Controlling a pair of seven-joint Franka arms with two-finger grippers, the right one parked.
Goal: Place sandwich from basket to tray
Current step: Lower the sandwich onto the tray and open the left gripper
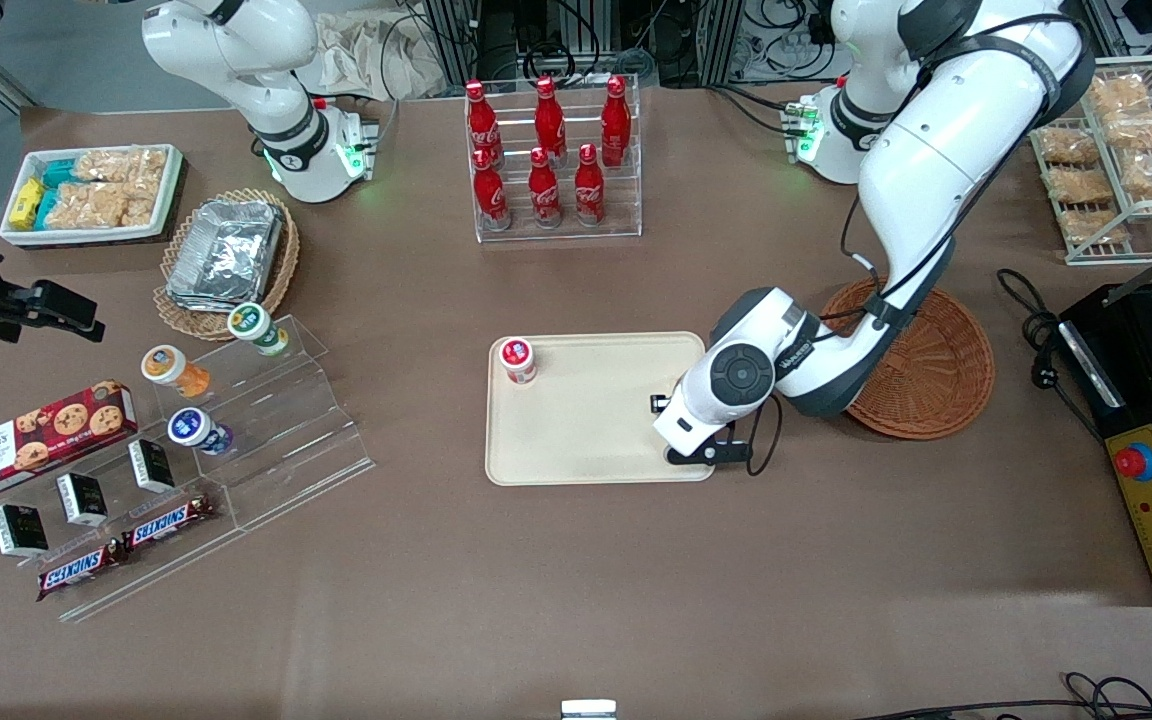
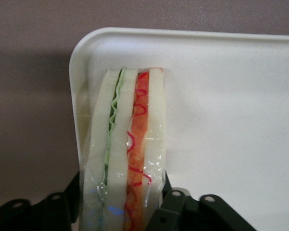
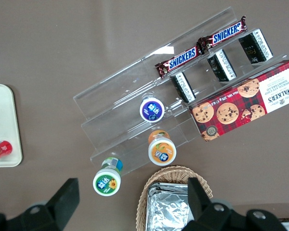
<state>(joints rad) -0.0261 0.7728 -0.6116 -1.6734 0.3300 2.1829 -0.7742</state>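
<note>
- Now the sandwich [image 2: 127, 159] (wrapped in clear film) is clamped upright between the gripper [image 2: 127, 211] fingers [image 2: 178, 211].
- It is held over a corner of the tray [image 2: 221, 96], well apart from the basket [image 1: 936, 370].

Even bright overhead light, soft shadows, wrist-cam close-up slightly blurry.

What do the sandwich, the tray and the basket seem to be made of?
The sandwich, held in the gripper over the tray's corner, looks like soft white bread under glossy clear film: highlights show. The tray seems matte cream plastic, with a smooth moulded rim. The basket looks like reddish-brown woven wicker.
</note>
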